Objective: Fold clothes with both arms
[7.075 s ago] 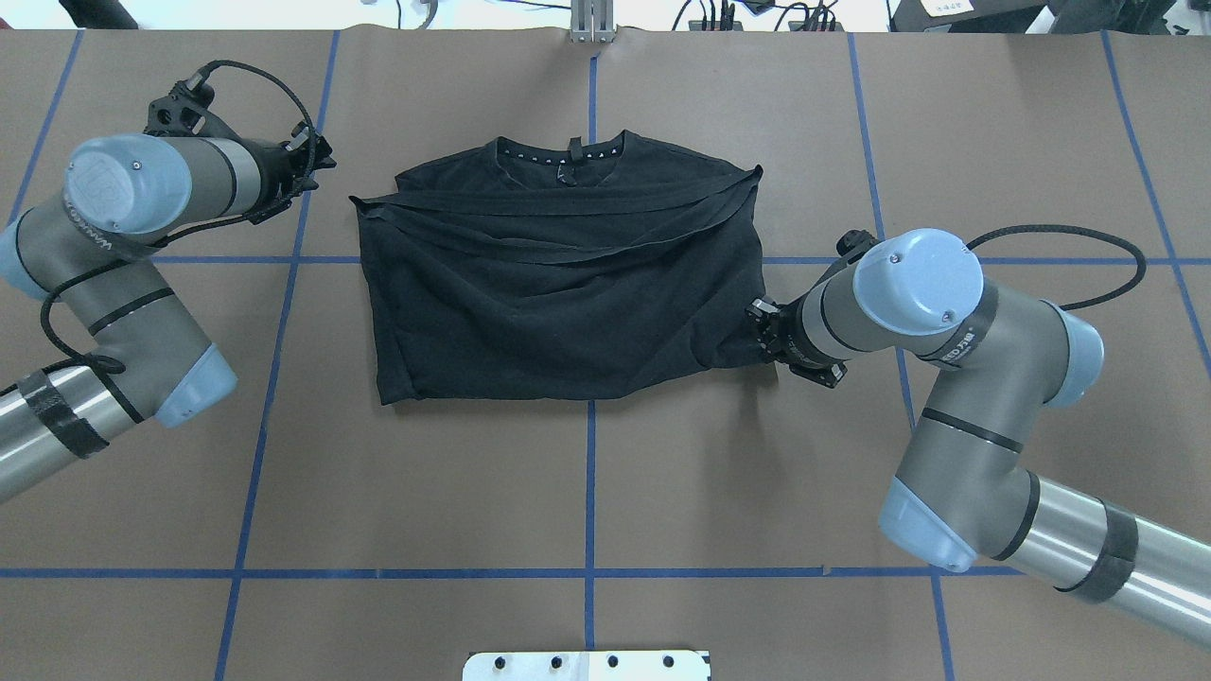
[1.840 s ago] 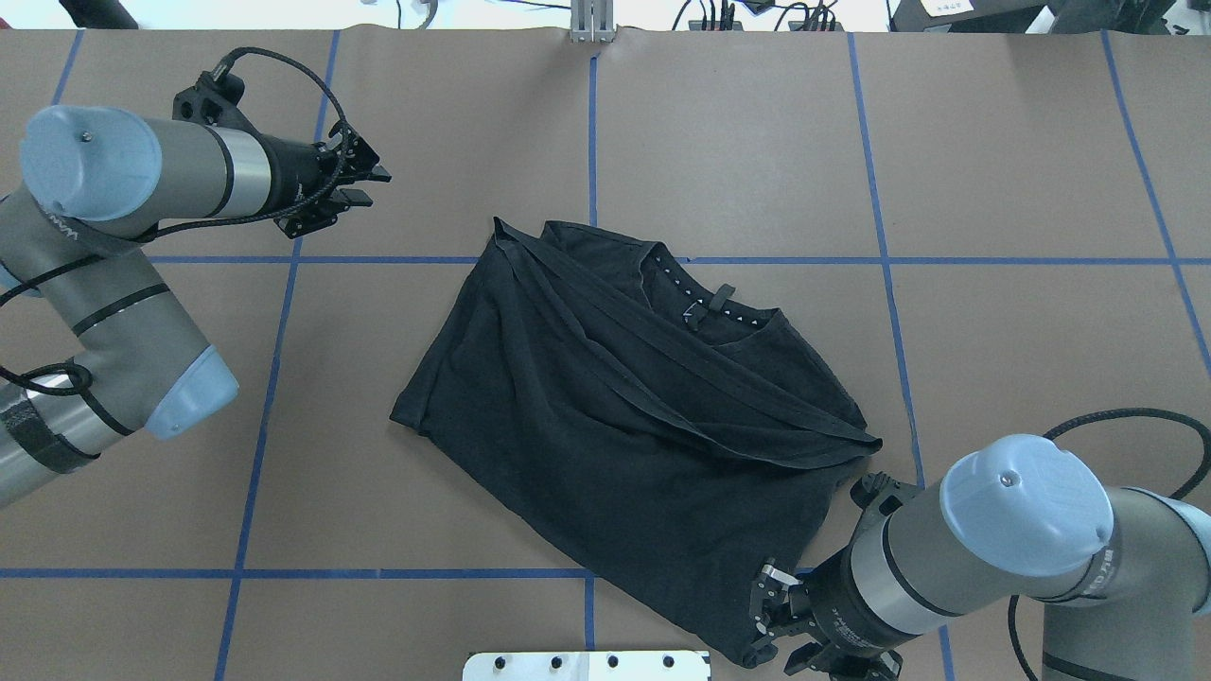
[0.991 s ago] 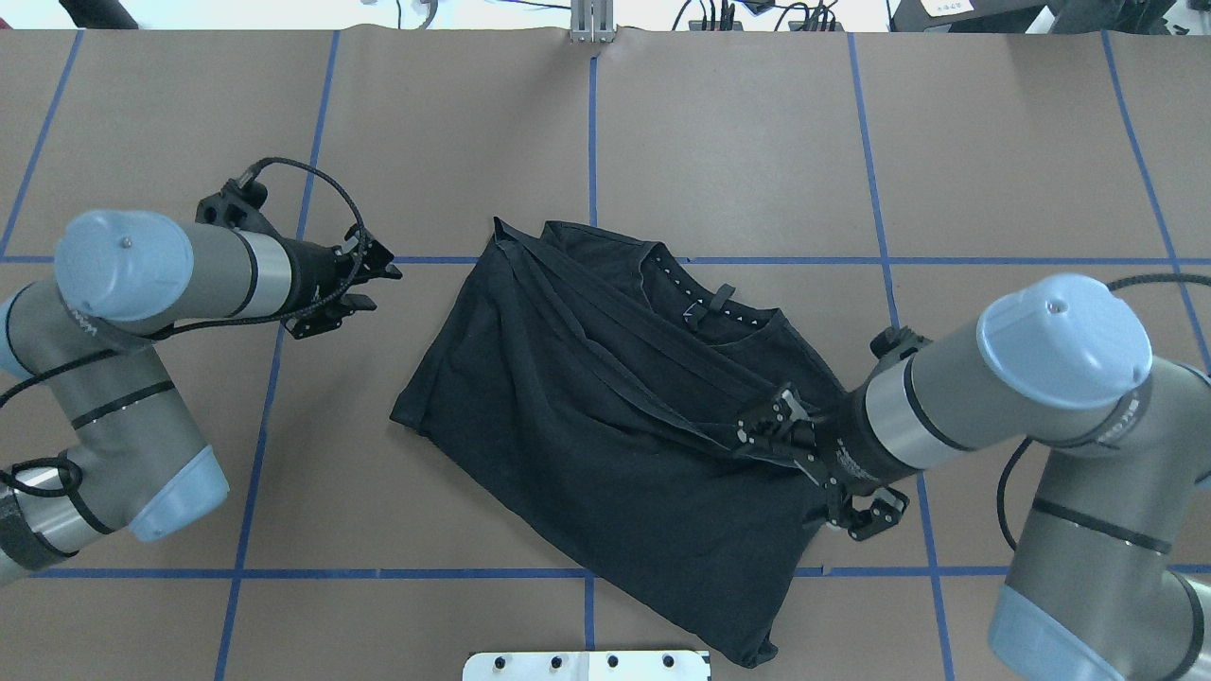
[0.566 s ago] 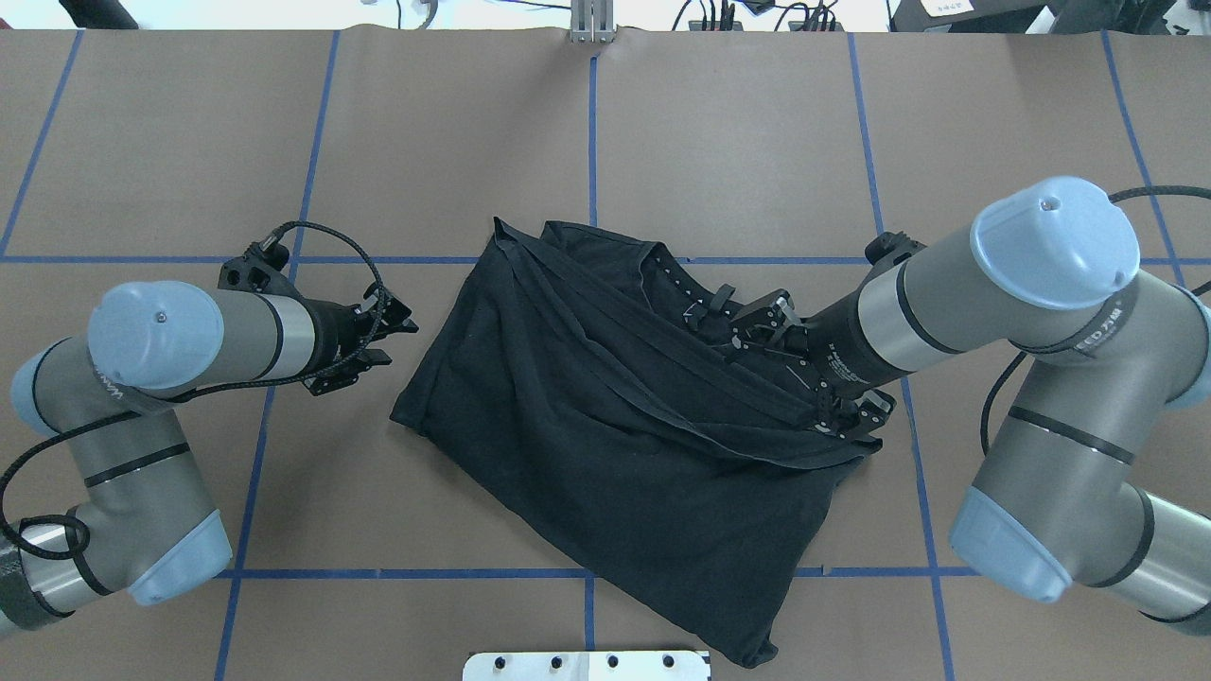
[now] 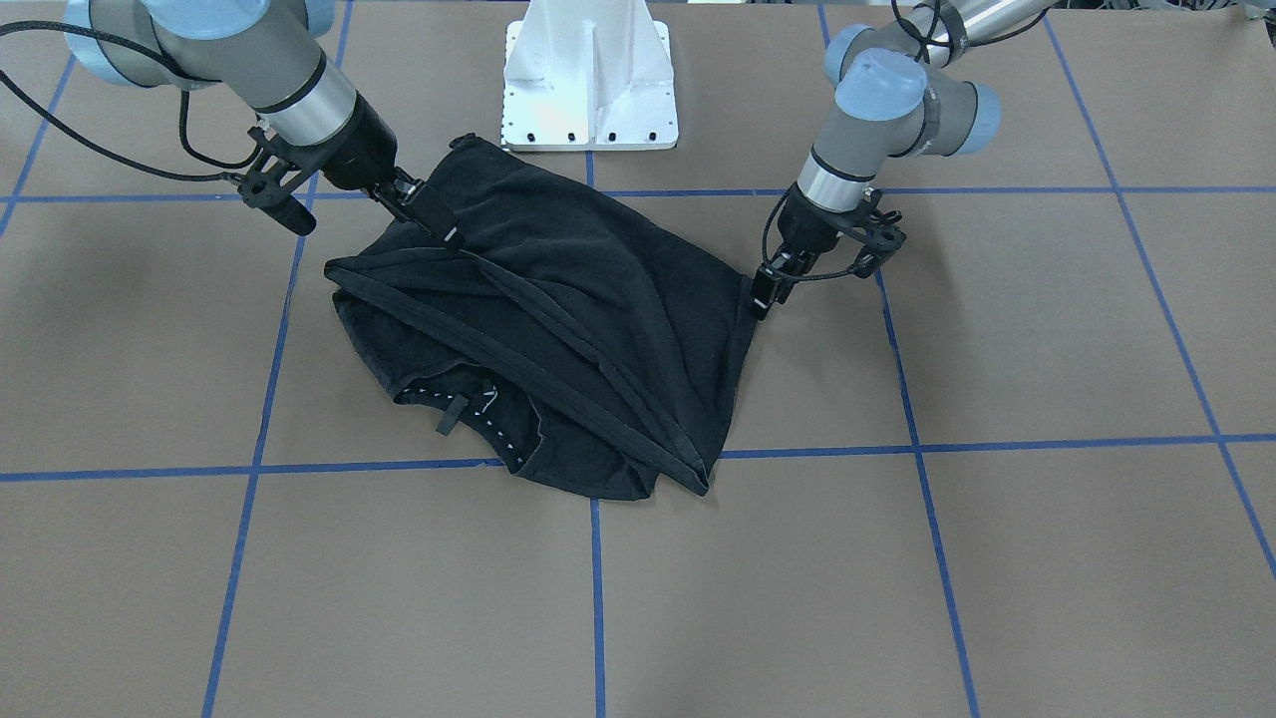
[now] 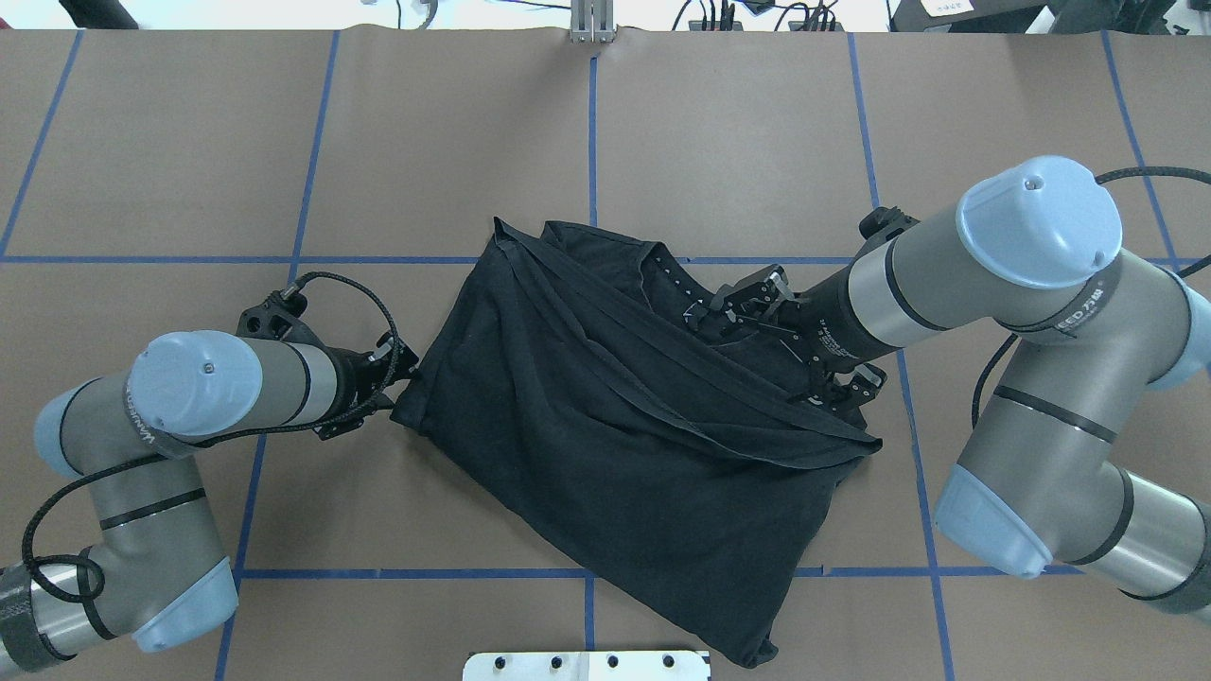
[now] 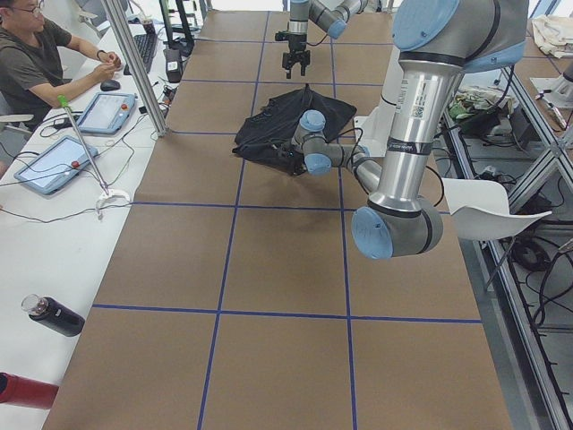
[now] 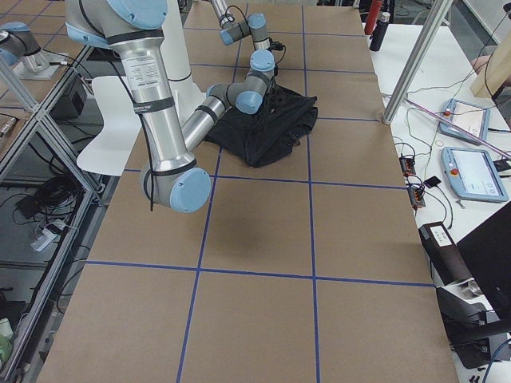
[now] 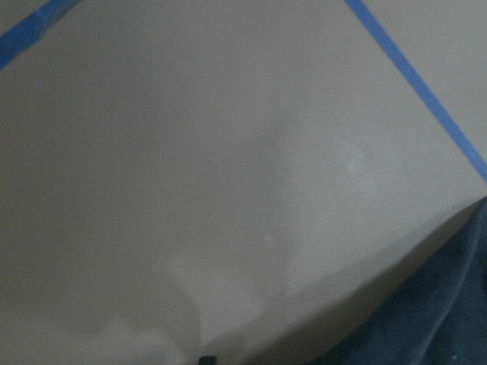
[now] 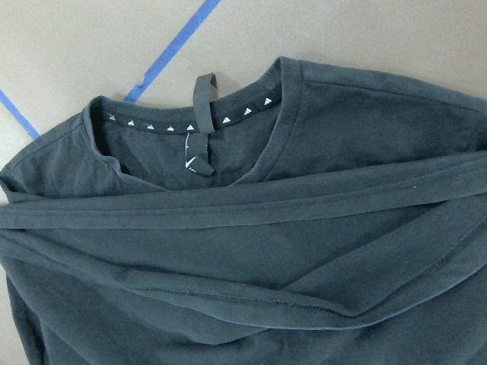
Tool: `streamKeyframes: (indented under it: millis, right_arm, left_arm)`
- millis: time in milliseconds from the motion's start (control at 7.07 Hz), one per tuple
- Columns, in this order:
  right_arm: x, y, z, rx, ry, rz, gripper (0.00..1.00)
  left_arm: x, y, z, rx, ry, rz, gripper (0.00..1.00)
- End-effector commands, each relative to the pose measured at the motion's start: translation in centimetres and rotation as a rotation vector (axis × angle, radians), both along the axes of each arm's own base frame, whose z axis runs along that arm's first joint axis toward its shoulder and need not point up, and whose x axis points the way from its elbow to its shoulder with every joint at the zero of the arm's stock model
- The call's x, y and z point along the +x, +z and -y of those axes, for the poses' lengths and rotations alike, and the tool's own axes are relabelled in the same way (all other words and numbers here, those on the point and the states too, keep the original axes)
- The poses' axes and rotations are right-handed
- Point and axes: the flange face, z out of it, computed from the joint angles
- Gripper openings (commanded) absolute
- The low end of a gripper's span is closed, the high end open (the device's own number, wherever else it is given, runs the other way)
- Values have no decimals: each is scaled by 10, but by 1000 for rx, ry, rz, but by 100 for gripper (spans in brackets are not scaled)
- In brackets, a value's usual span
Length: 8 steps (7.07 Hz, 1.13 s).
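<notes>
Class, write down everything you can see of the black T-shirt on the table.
The black T-shirt looks like soft cotton jersey. It lies partly folded, wrinkled and skewed on the brown table, with hemmed edges crossing it as long bands. Its collar shows an inner row of small white triangles, a hanging loop and a small white logo. The right gripper hangs over its collar end, and the left gripper is at the opposite corner. The right one doesn't grip the cloth; whether the left one does is unclear.

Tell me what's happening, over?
Left claw at corner of black T-shirt, right claw near its collar; left grip unclear, right not gripping. T-shirt folded, lying askew. No obstruction seen.
</notes>
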Motion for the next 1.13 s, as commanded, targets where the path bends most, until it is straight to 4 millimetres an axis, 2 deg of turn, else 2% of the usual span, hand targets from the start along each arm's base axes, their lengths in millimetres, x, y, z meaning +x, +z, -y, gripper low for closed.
streamKeyframes:
  millis: [0,142,425,849,991]
  right_arm:
    - [-1,1,1,0,1,-2,100]
    - [-3,-6,2,6,-2,8,100]
    - [-5,-6,0,3,-6,8,100]
    - [-8,-5,-4,1,-16,5,100]
    - [-9,-3,-5,-1,-18,3,100]
  left_arm:
    - [-14,5,-12,-3,9,1,62]
    - [-10,8,-20,-5,25,6,62]
    - [0,7,-28,-4,43,6,62]
    - [4,2,-26,2,41,-1,62]
    - [9,6,-23,12,23,13,61]
